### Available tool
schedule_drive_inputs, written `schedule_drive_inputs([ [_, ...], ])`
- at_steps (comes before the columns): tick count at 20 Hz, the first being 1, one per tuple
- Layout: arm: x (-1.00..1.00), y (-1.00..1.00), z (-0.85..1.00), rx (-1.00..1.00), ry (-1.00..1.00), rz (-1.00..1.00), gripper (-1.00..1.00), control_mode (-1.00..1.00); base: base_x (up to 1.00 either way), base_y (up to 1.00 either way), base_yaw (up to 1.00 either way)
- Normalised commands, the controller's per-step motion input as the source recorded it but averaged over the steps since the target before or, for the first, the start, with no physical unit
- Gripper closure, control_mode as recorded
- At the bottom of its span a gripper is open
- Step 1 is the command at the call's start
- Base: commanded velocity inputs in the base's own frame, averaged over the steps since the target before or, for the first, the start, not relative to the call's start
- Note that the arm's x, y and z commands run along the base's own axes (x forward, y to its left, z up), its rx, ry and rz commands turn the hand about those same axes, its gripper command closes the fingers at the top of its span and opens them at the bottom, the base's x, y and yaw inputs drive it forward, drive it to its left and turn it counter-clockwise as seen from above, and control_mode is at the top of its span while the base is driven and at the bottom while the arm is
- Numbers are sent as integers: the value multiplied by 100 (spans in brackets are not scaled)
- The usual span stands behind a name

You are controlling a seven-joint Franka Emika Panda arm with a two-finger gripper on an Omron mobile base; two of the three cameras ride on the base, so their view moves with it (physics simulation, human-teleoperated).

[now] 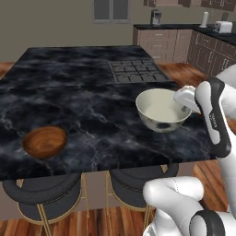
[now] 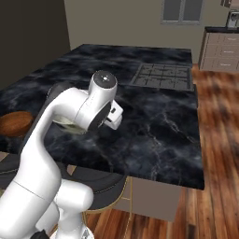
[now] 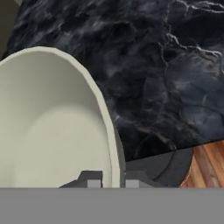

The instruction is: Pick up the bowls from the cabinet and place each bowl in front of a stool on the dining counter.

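Gripper (image 3: 113, 183): closed on the rim of the cream bowl, one finger inside the wall and one outside, as the hand view shows; in the left base view the hand reaches the bowl's right edge.
Cream bowl (image 1: 161, 109): upright, mouth up, pale inside, mottled grey-green outside; it sits over the near right part of the dining counter, in front of the cooktop. Whether its base touches the marble or hangs just above it, I cannot tell. In the right base view the arm hides nearly all of it.
Wooden bowl (image 1: 44, 141): reddish-brown and glossy, upright on the near left part of the counter, close to the front edge and well apart from the cream bowl; it also shows at the left edge of the right base view.
Dining counter (image 1: 69, 92): black marble with white veins, taupe base below.
Cooktop (image 1: 137, 71): black gas burners set into the counter's far right part.
Left stool (image 1: 39, 191): dark cushioned seat on thin gold legs, tucked under the front edge below the wooden bowl.
Right stool (image 1: 133, 182): same kind, beside the first, below and slightly left of the cream bowl.
Floor (image 2: 219, 140): reddish wood planks.
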Motion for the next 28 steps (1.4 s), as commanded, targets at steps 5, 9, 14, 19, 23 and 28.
schedule_drive_inputs([
  [5, 39, 3, -30, 0, -2, -5, 100, -100, 0, 0, 0],
  [9, 40, 0, -20, 0, 0, -4, 100, -100, 0, 0, 0],
  [14, 35, 0, -22, 0, 0, -2, 100, -100, 0, 0, 0],
  [19, 17, 0, -32, 0, 0, -1, 100, -100, 0, 0, 0],
  [23, 10, 0, -39, 1, 0, 0, 100, -100, 0, 0, 0],
  [28, 17, 0, -38, 2, 0, 0, 100, -100, 0, 0, 0],
])
